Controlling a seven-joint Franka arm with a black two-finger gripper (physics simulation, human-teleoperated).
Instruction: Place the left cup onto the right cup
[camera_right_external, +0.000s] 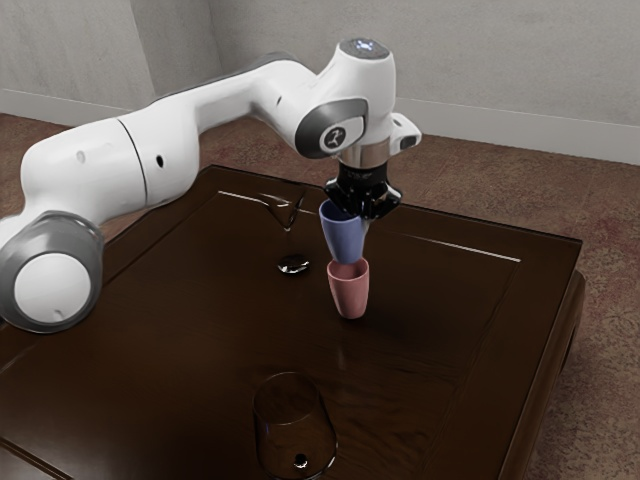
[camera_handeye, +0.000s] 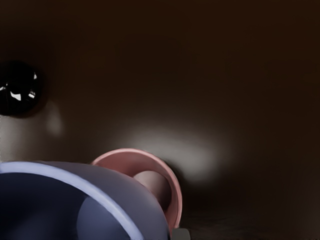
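Gripper (camera_right_external: 359, 211) clamped the rim of the blue cup (camera_right_external: 343, 238), which hung upright with its base at the mouth of the pink cup (camera_right_external: 349, 290) on the dark table (camera_right_external: 460, 300). One wine glass (camera_right_external: 293, 264) stood just beside the cups, and another wine glass (camera_right_external: 293, 428) stood well apart near the table's front edge.

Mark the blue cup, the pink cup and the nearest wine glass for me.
blue cup (camera_right_external: 342, 240), exterior view, middle of its outer wall.
pink cup (camera_right_external: 350, 292), exterior view, middle of its side wall.
wine glass (camera_right_external: 292, 418), exterior view, on its bowl.
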